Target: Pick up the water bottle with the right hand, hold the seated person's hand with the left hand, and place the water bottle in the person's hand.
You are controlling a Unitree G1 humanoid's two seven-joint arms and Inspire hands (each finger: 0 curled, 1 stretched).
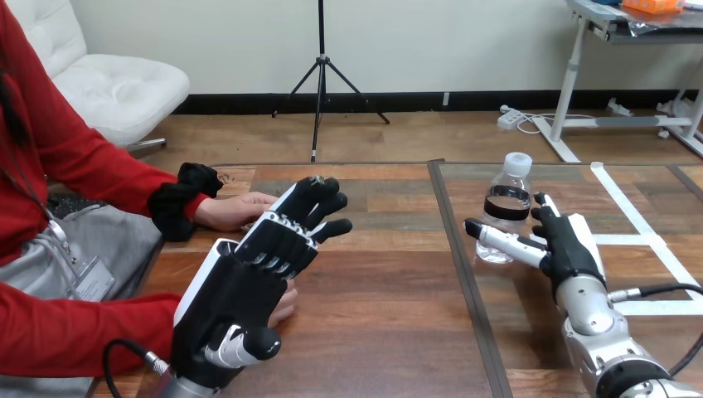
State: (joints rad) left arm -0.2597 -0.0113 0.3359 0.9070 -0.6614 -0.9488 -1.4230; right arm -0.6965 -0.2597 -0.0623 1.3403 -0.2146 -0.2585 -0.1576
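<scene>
Fingers (330, 227) straight on both robot hands, gripping nothing, above a wooden table (390, 332).
Left hand (249, 282) reaches beside the person's farther hand (232, 211); right hand (568, 245) stands just beside the upright water bottle (506, 207) on the table's right side.

The head camera looked forward and down across the wooden table (390, 332) from close above its near edge. The robot's left hand (240, 290) showed at seven o'clock and its right hand (568, 245) at four o'clock, both near the lens; a person (50, 149) sat at nine o'clock.
</scene>
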